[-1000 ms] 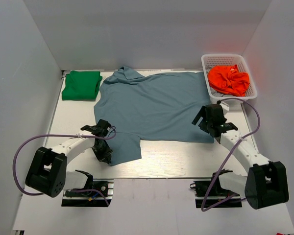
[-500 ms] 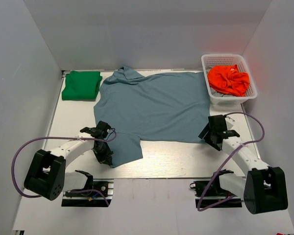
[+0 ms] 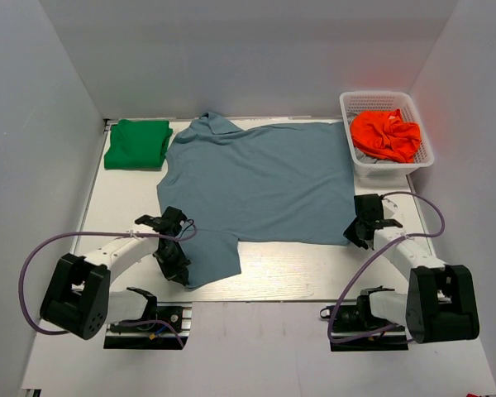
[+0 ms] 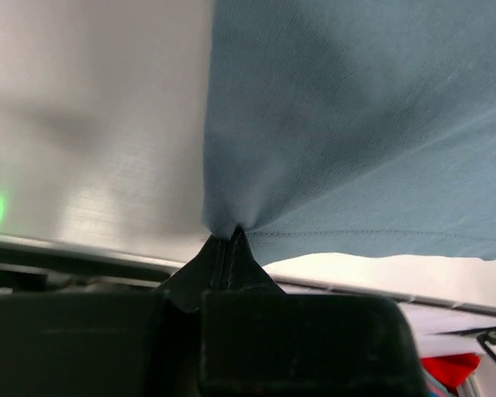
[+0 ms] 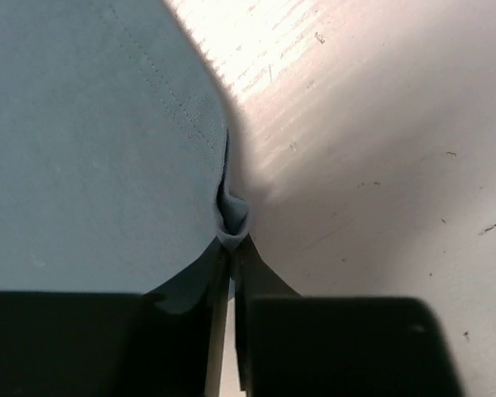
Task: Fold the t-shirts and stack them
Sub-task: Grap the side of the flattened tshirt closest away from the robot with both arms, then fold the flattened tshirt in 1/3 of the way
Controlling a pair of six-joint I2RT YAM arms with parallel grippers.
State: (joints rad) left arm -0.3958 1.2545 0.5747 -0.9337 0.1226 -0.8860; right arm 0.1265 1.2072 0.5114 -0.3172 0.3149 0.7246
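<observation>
Matt cloth t-shirt (image 3: 256,178), pale wood-grain table (image 3: 289,269)

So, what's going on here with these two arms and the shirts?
Both arms are on the slate-blue t-shirt, spread flat on the table. The left gripper is shut on its near sleeve; the right gripper pinches its near-right hem corner. A green t-shirt lies folded at the far left, and a white basket at the far right holds orange cloth. The blue shirt is not yet folded.

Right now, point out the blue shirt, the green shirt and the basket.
blue shirt (image 3: 260,178): top view, middle of its body.
green shirt (image 3: 137,144): top view, centre of the folded bundle.
basket (image 3: 376,102): top view, far wall.
</observation>
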